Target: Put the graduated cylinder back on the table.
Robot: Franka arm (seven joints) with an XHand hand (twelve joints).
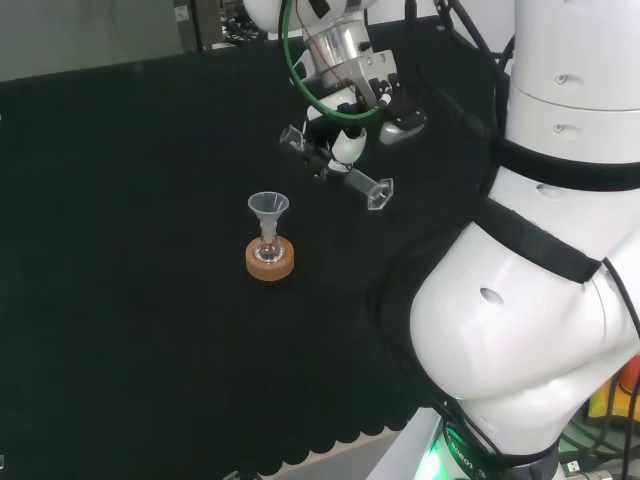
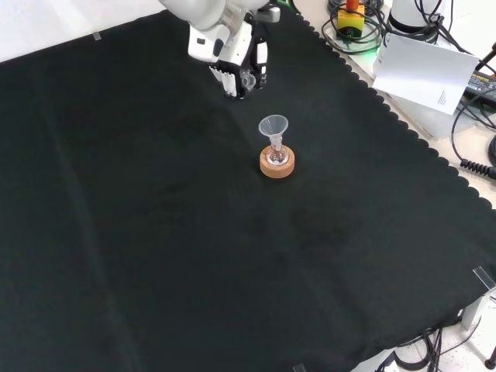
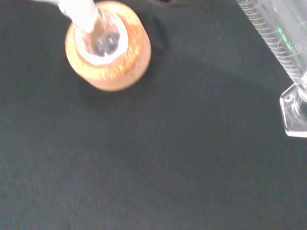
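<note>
Clear cylinder: the graduated cylinder (image 1: 340,172) is held in the hand (image 1: 335,135), tilted well over, nearly lying flat in the air above the black cloth (image 1: 130,250).
Cylinder ends: in the head view its mouth (image 1: 293,136) points to the left and away, and its flat foot (image 1: 380,193) points to the right and toward the camera.
Hand: fingers are curled round the middle of the cylinder, gripping it; in the front view the hand (image 2: 232,66) hangs near the top of the cloth with the cylinder end (image 2: 249,80) showing between the fingers.
Contact with cloth: the foot hangs well above the cloth and does not touch it.
Wrist view: the marked wall of the cylinder (image 3: 280,43) and its clear foot (image 3: 295,112) sit large at one edge, over the dark cloth.
Cork ring: a cork stand (image 1: 270,260) sits on the cloth, well apart from the hand and nearer the camera in the head view.
On the stand: a small round flask (image 1: 268,250) with a clear funnel (image 1: 268,208) upright in its neck.
Front view placing: stand and funnel (image 2: 273,128) lie below and just right of the hand.
</note>
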